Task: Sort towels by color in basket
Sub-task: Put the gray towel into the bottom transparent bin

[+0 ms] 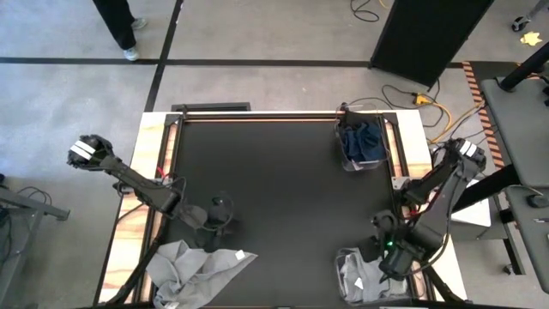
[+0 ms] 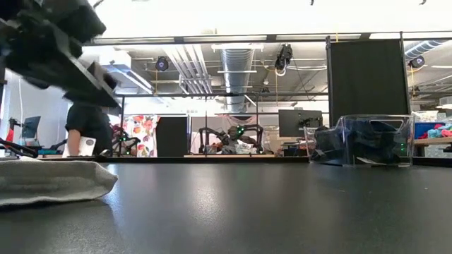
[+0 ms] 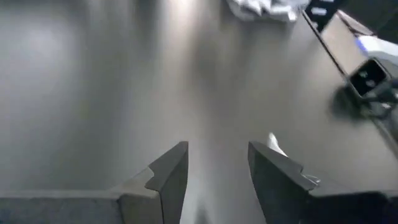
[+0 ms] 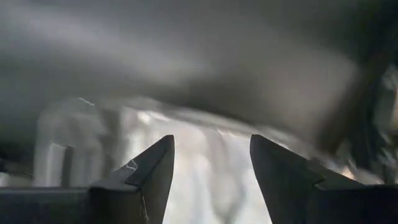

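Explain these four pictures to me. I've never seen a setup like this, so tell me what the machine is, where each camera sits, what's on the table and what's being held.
Two dark robot arms work at a black table. One picture looks straight down, one looks level across the tabletop, and one comes from each arm's wrist. The left gripper hovers open and empty above the table, near a heap of grey towels. The right gripper is open and empty over a clear bin holding grey towels. A second clear bin at the far edge holds dark towels. A person's legs show on the floor beyond.
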